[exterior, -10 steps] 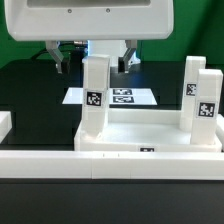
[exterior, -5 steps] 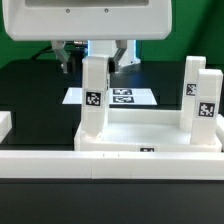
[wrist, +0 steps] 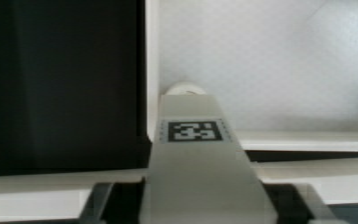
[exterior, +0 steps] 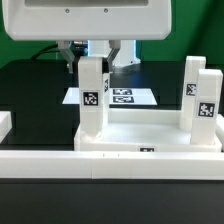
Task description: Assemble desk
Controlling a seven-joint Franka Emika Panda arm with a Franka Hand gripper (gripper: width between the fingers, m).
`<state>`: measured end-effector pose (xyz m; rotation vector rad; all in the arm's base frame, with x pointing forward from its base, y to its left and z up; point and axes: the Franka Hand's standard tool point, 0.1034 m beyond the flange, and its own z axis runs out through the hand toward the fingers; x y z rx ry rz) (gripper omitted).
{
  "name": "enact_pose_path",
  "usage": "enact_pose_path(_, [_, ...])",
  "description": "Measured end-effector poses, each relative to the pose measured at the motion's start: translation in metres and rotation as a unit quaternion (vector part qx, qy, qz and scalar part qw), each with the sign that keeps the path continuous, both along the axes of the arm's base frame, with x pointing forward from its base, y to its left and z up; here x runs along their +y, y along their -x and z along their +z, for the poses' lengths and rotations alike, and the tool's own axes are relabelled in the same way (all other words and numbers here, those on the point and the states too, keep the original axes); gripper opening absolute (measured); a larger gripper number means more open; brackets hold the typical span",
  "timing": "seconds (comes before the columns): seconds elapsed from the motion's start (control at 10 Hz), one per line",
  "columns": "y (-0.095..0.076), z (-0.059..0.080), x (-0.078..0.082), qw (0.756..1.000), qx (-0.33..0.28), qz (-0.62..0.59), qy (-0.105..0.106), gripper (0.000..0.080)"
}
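Fingers [exterior: 92, 52] clamped on the top of one upright leg [exterior: 93, 98], which stands at the exterior view's left corner of the slab [exterior: 150, 136]; whether it is seated there is hidden. Two more legs [exterior: 201, 97] stand at the exterior view's right. Marker board [exterior: 125, 97] behind, partly covered. Wrist view: leg in the middle, fingers cut off at the edge.

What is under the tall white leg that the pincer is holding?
The leg stands on a corner of the white desk slab. The pincer grips its top. The socket beneath is covered by the leg.
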<state>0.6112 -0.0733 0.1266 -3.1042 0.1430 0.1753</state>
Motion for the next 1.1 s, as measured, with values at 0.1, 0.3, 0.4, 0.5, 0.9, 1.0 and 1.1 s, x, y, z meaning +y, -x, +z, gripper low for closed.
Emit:
enact_pose_path(0.1, [0.0000, 0.0000, 0.0002, 1.000, 0.000, -0.015, 0.001, 0.0288])
enact_pose_path(0.3, [0.0017, -0.0006, -0.0012, 0.993, 0.000, -0.118, 0.004, 0.0288])
enact_pose_path(0.4, [0.0028, -0.0011, -0.0019, 0.988, -0.005, -0.157, 0.004, 0.0288])
enact_pose_path(0.5, [0.0030, -0.0016, -0.0015, 0.976, -0.005, -0.217, 0.008, 0.0288])
enact_pose_path(0.9, [0.0015, -0.0026, 0.0040, 0.918, -0.019, -0.394, 0.027, 0.0289])
enact_pose_path(1.0, [0.0013, -0.0045, 0.0047, 0.900, -0.021, -0.435, 0.030, 0.0289])
enact_pose_path(1.1, [0.0010, -0.0054, 0.0048, 0.886, -0.021, -0.462, 0.031, 0.0289])
